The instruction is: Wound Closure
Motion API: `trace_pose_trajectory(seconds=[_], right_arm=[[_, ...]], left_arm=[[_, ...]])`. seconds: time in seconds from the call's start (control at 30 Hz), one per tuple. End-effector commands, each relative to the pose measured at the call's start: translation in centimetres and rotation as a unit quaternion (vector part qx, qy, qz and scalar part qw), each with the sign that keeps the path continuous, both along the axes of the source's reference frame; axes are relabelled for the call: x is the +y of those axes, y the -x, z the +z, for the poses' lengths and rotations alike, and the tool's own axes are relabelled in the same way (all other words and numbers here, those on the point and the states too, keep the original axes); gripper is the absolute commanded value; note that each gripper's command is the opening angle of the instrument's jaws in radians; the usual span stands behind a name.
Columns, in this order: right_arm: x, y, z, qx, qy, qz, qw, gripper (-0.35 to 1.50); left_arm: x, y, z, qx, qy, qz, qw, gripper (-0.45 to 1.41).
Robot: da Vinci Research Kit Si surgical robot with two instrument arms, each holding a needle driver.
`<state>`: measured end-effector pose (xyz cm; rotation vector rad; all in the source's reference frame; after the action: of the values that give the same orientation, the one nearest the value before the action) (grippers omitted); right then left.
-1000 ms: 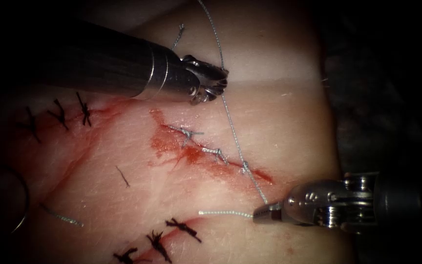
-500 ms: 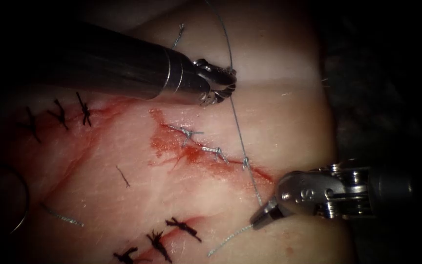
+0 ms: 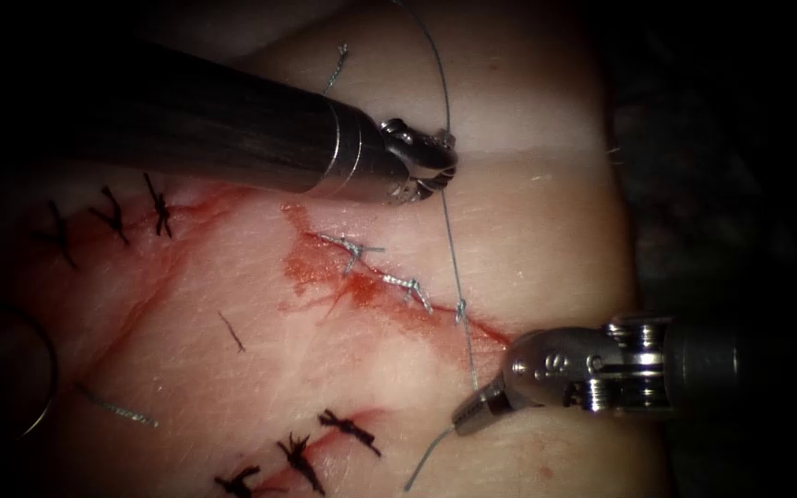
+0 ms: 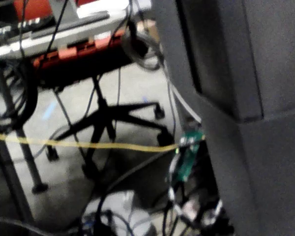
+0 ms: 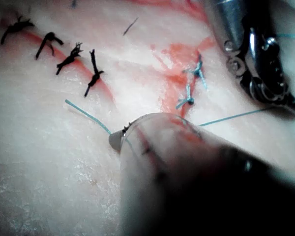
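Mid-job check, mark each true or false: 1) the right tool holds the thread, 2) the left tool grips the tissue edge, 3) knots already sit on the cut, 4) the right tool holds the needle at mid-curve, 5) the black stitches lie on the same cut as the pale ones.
1) True: the right tool has its jaws shut on the thread, with a short tail beyond them.
2) False: the left tool is on the thread above the cut, not on the tissue.
3) True: pale knots lie along the cut.
4) False: it holds thread alone.
5) False: the black stitches close separate cuts, lower down and at the left.
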<state>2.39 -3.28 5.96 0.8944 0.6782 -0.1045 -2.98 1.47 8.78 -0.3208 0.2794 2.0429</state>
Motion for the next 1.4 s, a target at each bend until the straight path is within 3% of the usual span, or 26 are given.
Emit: trace_pose_trajectory(seconds=[0.03,0.07,0.1,0.17,0.2,0.23,0.3,0.33,0.4,0.47,0.57,0.7,0.73,0.77,0.83,0.93,1.07,1.2,1.4], right_arm=[[-0.03,-0.09,0.0,-0.003,-0.004,0.001,1.0,-0.35],[0.03,-0.08,-0.04,-0.005,0.005,0.041,0.999,-0.35],[0.03,-0.08,-0.04,-0.005,0.005,0.041,0.999,-0.35],[0.21,-0.05,-0.17,0.001,0.033,0.122,0.992,-0.35],[0.21,-0.05,-0.17,0.001,0.033,0.122,0.992,-0.35],[0.39,-0.03,-0.34,-0.001,0.045,0.184,0.982,0.37],[0.68,0.01,-0.65,-0.019,0.046,0.26,0.964,0.91],[0.77,0.03,-0.74,-0.026,0.041,0.274,0.96,1.01],[0.94,0.08,-0.92,-0.042,0.03,0.303,0.952,0.98],[1.11,0.18,-1.04,-0.081,-0.006,0.355,0.932,0.86],[1.27,0.31,-1.04,-0.104,-0.01,0.4,0.911,0.84],[1.3,0.37,-0.63,-0.146,-0.01,0.473,0.869,0.89],[1.28,0.38,-0.53,-0.156,-0.021,0.491,0.857,0.98],[1.22,0.39,-0.3,-0.17,-0.031,0.519,0.837,1.19],[1.15,0.41,-0.06,-0.177,-0.036,0.534,0.826,1.13],[1.1,0.39,0.11,-0.163,-0.066,0.527,0.831,1.09],[1.09,0.23,0.24,-0.112,-0.095,0.546,0.825,1.14],[1.1,0.13,0.24,-0.088,-0.109,0.554,0.821,0.94],[1.14,0.06,0.34,-0.091,-0.11,0.56,0.816,1.06]], left_arm=[[-0.01,0.05,0.05,0.001,0.0,0.0,1.0,-0.45],[-0.04,0.06,0.01,-0.009,-0.004,0.003,1.0,-0.45],[-0.04,0.06,0.01,-0.009,-0.004,0.003,1.0,-0.45],[-0.1,0.1,-0.13,-0.031,-0.029,0.0,0.999,-0.45],[-0.1,0.1,-0.13,-0.031,-0.029,0.0,0.999,-0.45],[-0.13,0.14,-0.25,-0.051,-0.044,-0.013,0.998,-0.45],[-0.18,0.21,-0.5,-0.084,-0.074,-0.035,0.993,-0.45],[-0.19,0.24,-0.61,-0.095,-0.082,-0.041,0.991,-0.45],[-0.19,0.27,-0.76,-0.111,-0.094,-0.047,0.988,-0.45],[-0.18,0.31,-0.95,-0.136,-0.113,-0.065,0.982,-0.45],[-0.15,0.34,-1.18,-0.166,-0.139,-0.086,0.973,-0.45],[-0.12,0.39,-1.41,-0.207,-0.151,-0.101,0.961,-0.45],[-0.12,0.39,-1.43,-0.216,-0.159,-0.107,0.958,-0.45],[-0.12,0.4,-1.46,-0.231,-0.17,-0.122,0.95,-0.45],[-0.09,0.4,-1.51,-0.271,-0.187,-0.14,0.934,-0.45],[-0.01,0.38,-1.59,-0.317,-0.204,-0.172,0.91,-0.45],[0.1,0.38,-1.68,-0.396,-0.249,-0.2,0.861,-0.45],[0.12,0.4,-1.7,-0.41,-0.258,-0.202,0.851,-0.45],[0.1,0.42,-1.72,-0.409,-0.265,-0.199,0.85,-0.45]])
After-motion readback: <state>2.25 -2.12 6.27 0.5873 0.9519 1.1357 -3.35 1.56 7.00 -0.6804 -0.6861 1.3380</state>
